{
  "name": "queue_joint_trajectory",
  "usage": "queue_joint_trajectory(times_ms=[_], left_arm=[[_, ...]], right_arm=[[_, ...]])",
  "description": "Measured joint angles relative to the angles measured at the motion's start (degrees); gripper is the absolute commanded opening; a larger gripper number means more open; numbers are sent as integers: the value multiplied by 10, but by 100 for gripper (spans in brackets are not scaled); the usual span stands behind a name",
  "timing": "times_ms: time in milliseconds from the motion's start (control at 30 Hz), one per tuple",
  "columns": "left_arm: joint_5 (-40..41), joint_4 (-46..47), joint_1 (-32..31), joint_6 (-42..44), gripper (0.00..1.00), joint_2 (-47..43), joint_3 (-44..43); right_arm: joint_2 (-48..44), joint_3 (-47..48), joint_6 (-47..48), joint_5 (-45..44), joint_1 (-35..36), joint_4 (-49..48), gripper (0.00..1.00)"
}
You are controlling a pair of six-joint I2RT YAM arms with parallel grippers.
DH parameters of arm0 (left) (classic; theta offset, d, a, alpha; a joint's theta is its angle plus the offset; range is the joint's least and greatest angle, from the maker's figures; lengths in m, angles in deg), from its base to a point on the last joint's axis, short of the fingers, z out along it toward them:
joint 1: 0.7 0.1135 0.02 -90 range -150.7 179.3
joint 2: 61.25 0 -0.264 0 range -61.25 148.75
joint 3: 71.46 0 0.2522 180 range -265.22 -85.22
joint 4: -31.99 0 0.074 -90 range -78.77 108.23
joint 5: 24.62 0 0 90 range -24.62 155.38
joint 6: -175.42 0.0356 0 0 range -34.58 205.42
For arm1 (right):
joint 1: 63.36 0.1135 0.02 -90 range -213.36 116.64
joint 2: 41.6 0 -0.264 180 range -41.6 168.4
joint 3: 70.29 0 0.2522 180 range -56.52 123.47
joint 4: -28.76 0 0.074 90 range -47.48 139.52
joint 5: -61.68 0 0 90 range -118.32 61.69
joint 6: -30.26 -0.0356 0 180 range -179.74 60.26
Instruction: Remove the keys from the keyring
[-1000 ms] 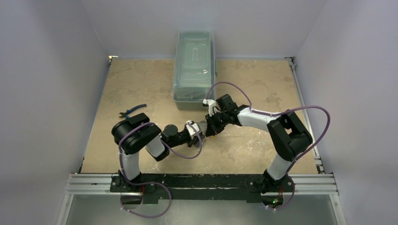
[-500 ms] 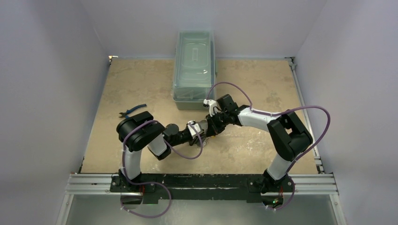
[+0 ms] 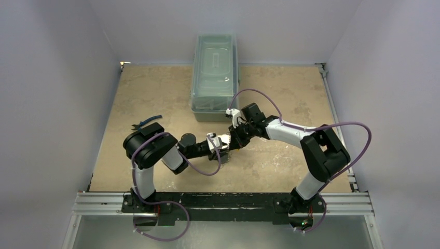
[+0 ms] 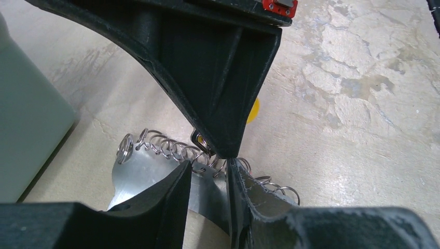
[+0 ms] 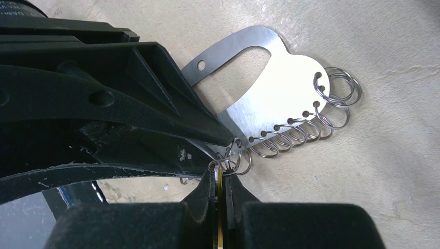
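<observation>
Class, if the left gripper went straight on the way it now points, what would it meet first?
Most likely the right gripper: its black fingers stand just ahead of the left gripper, over the flat silvery ring-edged metal plate. Depth is unclear.

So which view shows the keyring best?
Right wrist: the keyring shows almost whole, with its cutout and its row of small rings clear. Left wrist shows only part of it; in top external it is too small to make out.
</observation>
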Motion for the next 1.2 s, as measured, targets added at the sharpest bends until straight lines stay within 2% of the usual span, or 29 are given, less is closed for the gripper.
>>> queue_joint_trajectory(times_ms=[633,1200], left_arm=[[-42,-10,19,10,31,37,-41],[-88,-26,24,35,12,56,-65]], right_arm=[[0,-2,37,3,-7,9,0],[0,-2,61,17,-20,15,0]])
